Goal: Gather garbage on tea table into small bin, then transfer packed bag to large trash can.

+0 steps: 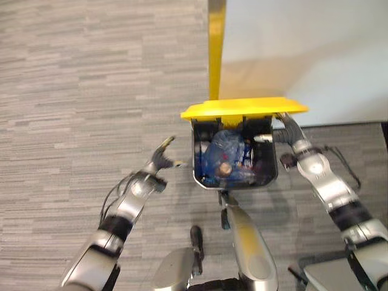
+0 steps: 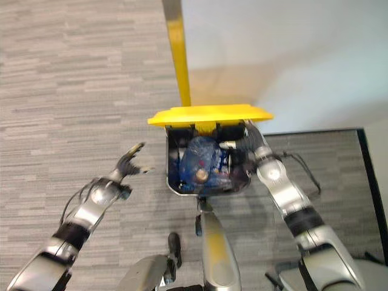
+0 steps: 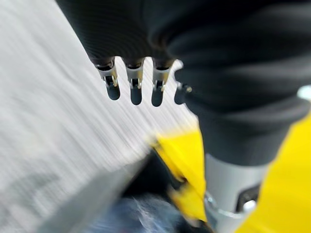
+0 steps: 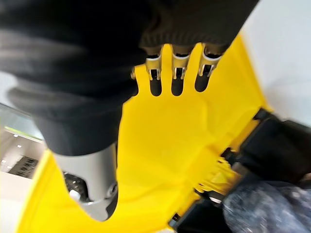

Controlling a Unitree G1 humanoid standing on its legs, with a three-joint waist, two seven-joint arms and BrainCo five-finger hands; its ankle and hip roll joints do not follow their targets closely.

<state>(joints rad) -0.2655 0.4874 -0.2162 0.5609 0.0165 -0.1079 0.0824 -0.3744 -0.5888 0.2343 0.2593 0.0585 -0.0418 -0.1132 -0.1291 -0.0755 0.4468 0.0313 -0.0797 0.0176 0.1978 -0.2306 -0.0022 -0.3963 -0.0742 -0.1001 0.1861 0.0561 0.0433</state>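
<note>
blue bag (image 1: 225,153) in bin (image 1: 202,173) (lid (image 1: 242,108) up)

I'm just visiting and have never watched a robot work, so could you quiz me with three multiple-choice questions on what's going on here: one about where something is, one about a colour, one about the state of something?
1. Where is the blue bag?
A. Inside the large trash can
B. On the carpet beside the can
C. In the left hand

2. What colour is the can's lid?
A. Green
B. Yellow
C. Red

3. How is the left hand?
A. Curled round the bag
B. Pressed on the lid
C. Open, in the air beside the can

Answers:
1 A: the blue bag lies inside the dark large trash can.
2 B: the raised lid is yellow; the right hand is up against it.
3 C: the left hand has its fingers spread, holding nothing.
</note>
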